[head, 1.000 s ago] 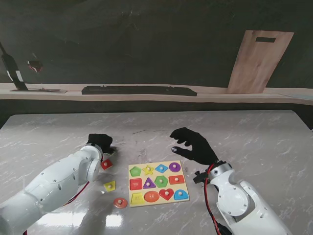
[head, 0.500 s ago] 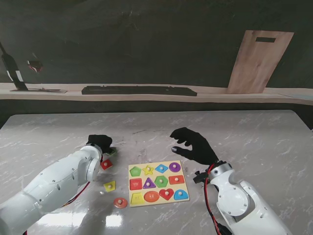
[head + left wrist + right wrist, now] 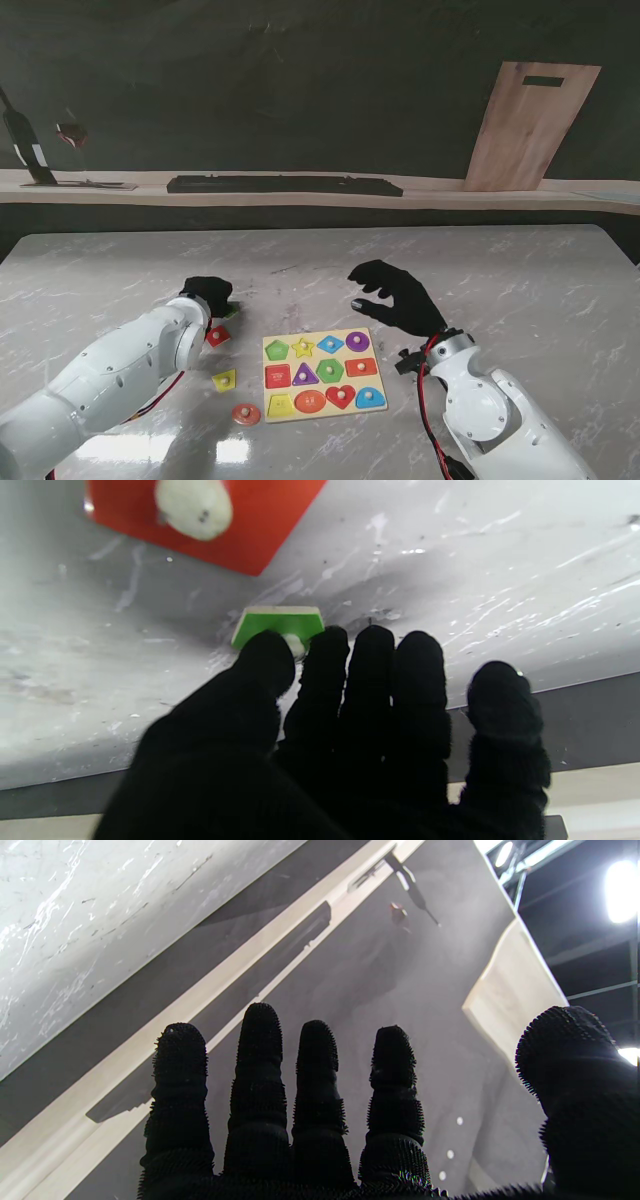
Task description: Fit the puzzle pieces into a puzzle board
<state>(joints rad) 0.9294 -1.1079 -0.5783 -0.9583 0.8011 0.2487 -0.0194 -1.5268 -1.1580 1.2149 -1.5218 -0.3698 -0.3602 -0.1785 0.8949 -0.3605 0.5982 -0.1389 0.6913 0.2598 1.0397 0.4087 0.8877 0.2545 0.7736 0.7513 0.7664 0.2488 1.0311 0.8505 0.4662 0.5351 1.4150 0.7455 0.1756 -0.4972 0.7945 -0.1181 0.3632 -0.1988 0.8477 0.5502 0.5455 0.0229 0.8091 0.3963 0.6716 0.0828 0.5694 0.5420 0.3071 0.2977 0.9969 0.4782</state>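
Observation:
The puzzle board [image 3: 322, 374] lies flat in front of me, with several coloured shapes in it. To its left, my left hand [image 3: 208, 296] is down at the table, thumb and forefinger closing on the white knob of a green piece [image 3: 278, 622], whose edge shows beside the hand [image 3: 231, 310]. A red piece [image 3: 217, 335] lies just nearer to me, large in the left wrist view [image 3: 200, 520]. A yellow piece [image 3: 225, 380] and a round orange piece [image 3: 246, 413] sit loose left of the board. My right hand [image 3: 395, 297] hovers open beyond the board's far right corner, fingers [image 3: 260, 1080] spread.
A wooden cutting board [image 3: 530, 125] leans on the back wall at the right. A long black object [image 3: 285, 185] lies on the shelf behind the table. A dark bottle [image 3: 25, 150] stands at the shelf's left end.
My left hand has shifted slightly to the right, and the green piece now shows more plainly at its fingertips. The right hand has stayed still.

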